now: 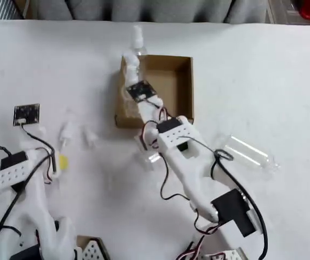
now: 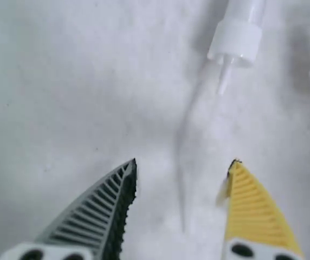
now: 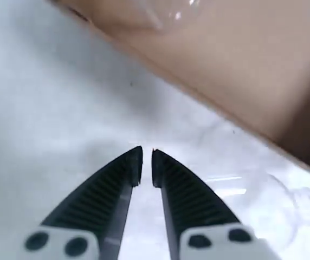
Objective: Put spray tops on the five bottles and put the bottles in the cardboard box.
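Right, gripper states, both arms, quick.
Left gripper: open, empty.
Right gripper: closed, holding nothing.

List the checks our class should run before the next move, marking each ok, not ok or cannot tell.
1. The left claw is open for a grasp: ok.
2. The white plastic spray top lies free ahead of the left claw: ok.
3. The right claw is empty: ok, shut on nothing.
4. The brown cardboard box is open on top: ok.
5. The clear plastic bottle on the white table is packed in the box: not ok, it lies outside.
6. All five bottles are capped: cannot tell.
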`<state>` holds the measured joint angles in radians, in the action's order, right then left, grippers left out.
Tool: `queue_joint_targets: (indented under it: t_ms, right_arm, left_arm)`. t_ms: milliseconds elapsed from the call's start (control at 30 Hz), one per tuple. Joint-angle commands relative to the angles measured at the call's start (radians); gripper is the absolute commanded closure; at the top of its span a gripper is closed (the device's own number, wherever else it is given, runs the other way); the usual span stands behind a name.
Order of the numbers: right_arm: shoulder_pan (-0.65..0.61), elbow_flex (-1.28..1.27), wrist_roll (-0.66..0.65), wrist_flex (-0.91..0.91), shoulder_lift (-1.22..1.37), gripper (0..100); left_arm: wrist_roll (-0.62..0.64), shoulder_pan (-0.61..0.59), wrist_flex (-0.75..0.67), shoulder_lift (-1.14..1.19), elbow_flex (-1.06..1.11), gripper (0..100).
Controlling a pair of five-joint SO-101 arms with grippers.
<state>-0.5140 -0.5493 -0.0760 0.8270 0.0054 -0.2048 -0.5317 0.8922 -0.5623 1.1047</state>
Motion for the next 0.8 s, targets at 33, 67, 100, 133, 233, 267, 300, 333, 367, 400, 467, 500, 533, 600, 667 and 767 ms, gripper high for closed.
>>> queue_joint_targets:
  t_ms: [33, 67, 100, 133, 233, 267, 300, 333, 367, 400, 467, 500, 533, 600, 667, 767]
  right_arm:
    - [0.005, 0.038, -0.089, 0.104, -0.018, 98.2]
    - [0.007, 0.04, -0.123, 0.125, -0.019, 98.2]
    - [0.012, 0.04, -0.149, 0.145, -0.027, 98.2]
    - [0.013, 0.04, -0.172, 0.163, -0.041, 98.2]
    - [0.024, 0.037, -0.207, 0.229, -0.101, 98.2]
    - [0.03, 0.037, -0.21, 0.252, -0.124, 98.2]
    - [0.031, 0.034, -0.213, 0.271, -0.148, 98.2]
    - [0.039, 0.031, -0.213, 0.289, -0.171, 98.2]
    - [0.051, 0.026, -0.213, 0.315, -0.189, 98.2]
    - [0.062, 0.018, -0.213, 0.335, -0.213, 98.2]
    - [0.09, 0.008, -0.213, 0.367, -0.254, 98.2]
    - [0.105, 0.002, -0.213, 0.383, -0.275, 98.2]
    - [0.12, -0.003, -0.213, 0.395, -0.297, 98.2]
    - [0.147, -0.008, -0.213, 0.42, -0.344, 98.2]
    - [0.171, -0.011, -0.213, 0.449, -0.39, 98.2]
    - [0.2, -0.012, -0.212, 0.486, -0.46, 98.2]
  left_arm:
    - [-0.009, 0.01, -0.021, -0.038, -0.005, 74]
    - [-0.009, 0.01, -0.021, -0.038, -0.005, 74]
    - [-0.009, 0.01, -0.021, -0.038, -0.005, 74]
    - [-0.009, 0.01, -0.021, -0.038, -0.005, 74]
    - [-0.009, 0.01, -0.021, -0.038, -0.005, 74]
    - [-0.009, 0.01, -0.021, -0.038, -0.005, 74]
    - [-0.009, 0.01, -0.021, -0.038, -0.005, 74]
    - [-0.009, 0.01, -0.021, -0.038, -0.005, 74]
    - [-0.009, 0.01, -0.021, -0.038, -0.005, 74]
    - [-0.009, 0.01, -0.021, -0.038, -0.005, 74]
    - [-0.009, 0.01, -0.021, -0.038, -0.005, 74]
    - [-0.009, 0.01, -0.021, -0.038, -0.005, 74]
    - [-0.009, 0.01, -0.021, -0.038, -0.005, 74]
    - [-0.009, 0.01, -0.021, -0.038, -0.005, 74]
    - [-0.009, 0.01, -0.021, -0.038, -0.005, 74]
    - [-0.009, 0.01, -0.021, -0.038, -0.003, 74]
